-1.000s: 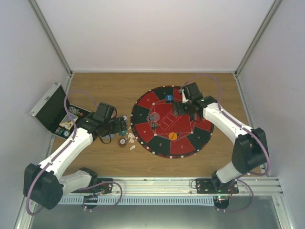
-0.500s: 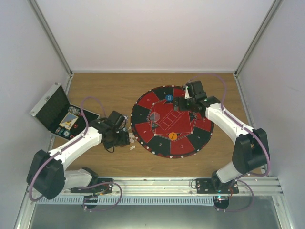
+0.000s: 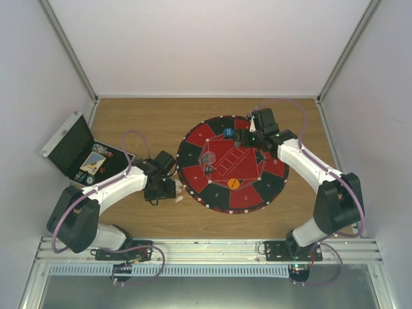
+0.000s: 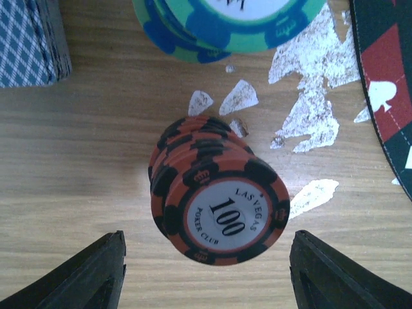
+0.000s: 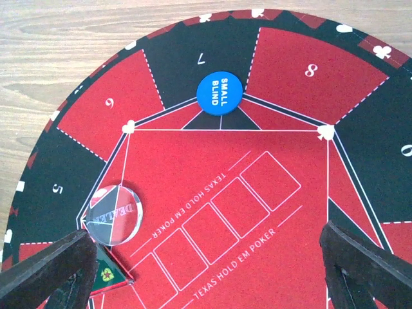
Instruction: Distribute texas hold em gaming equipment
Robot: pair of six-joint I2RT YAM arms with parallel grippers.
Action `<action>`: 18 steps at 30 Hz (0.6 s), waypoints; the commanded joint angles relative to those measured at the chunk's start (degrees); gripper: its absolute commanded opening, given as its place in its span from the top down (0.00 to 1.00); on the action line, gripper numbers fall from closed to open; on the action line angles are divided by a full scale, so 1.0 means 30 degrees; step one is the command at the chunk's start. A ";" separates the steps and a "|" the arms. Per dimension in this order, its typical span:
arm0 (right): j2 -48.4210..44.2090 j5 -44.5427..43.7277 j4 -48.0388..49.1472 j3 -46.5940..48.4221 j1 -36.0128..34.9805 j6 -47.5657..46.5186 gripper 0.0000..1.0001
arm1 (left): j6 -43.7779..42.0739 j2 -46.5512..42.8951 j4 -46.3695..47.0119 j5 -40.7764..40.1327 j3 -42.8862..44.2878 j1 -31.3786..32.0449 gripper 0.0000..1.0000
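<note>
A stack of dark-red striped poker chips (image 4: 219, 209), its top chip marked 100, stands on the wood just left of the mat. My left gripper (image 4: 206, 277) is open, with one finger on each side of the stack and a gap at both. It shows over the chips in the top view (image 3: 168, 187). A teal stack (image 4: 225, 26) and a deck of blue-backed cards (image 4: 29, 42) lie just beyond. My right gripper (image 5: 206, 270) hangs open over the mat's centre, holding nothing. A blue small-blind disc (image 5: 220, 92) and an orange disc (image 3: 234, 183) rest on the mat.
The round red-and-black mat (image 3: 193, 154) fills the table's middle. A clear dealer button (image 5: 114, 214) and a green triangular piece (image 5: 106, 275) sit on it near my right gripper's left finger. The open black case (image 3: 71, 138) lies at far left. White worn patches (image 4: 309, 84) mark the wood.
My left arm has lowered to the chips beside the mat, and its jaws have narrowed. The right gripper has drawn back slightly toward the mat's far edge.
</note>
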State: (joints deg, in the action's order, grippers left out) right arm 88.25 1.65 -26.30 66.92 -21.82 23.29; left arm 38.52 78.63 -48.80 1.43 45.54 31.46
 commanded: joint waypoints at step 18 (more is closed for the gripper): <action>0.0977 -0.0052 0.0301 0.0305 0.0214 0.0117 0.05 | -0.0503 0.0900 0.0977 -0.1372 0.0963 0.0147 0.41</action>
State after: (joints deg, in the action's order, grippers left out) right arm 90.17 1.63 -25.89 66.92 -21.78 23.44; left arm 37.67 80.77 -47.13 -1.63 46.98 31.46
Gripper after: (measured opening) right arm 0.951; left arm 0.600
